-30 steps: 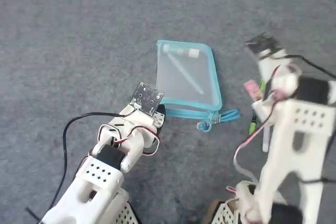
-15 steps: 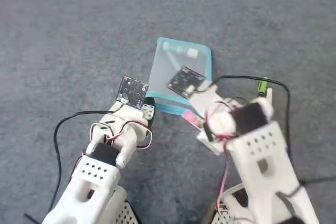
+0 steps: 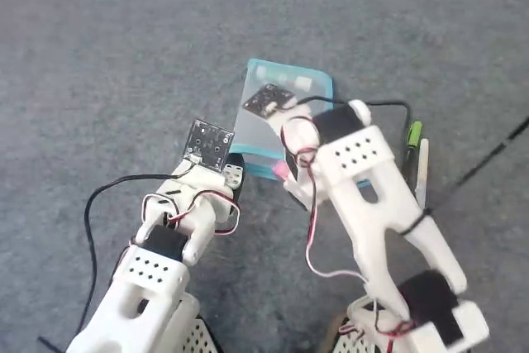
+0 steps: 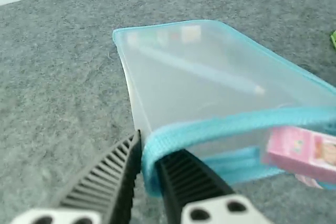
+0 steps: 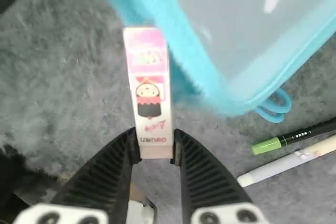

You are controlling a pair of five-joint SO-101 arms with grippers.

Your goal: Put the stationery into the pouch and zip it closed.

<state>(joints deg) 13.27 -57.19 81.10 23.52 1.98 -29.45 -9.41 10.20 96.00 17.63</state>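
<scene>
The clear pouch with a blue zip edge lies mid-table, a blue pen inside it. My left gripper is shut on the near corner of the pouch's zip edge, holding the mouth up; in the high view it is the left gripper at the pouch's near left corner. My right gripper is shut on a pink eraser, whose far end sits at the pouch opening. The high view shows the pink eraser just at the pouch's front edge.
A green pen and a white pen lie on the grey mat to the right of the pouch, also seen as the green pen and white pen. The blue zip pull loop hangs by the pouch's corner.
The right arm swung from the table's right side over to the pouch's front edge, carrying the pink eraser. The left gripper shifted slightly left, still holding the pouch corner.
</scene>
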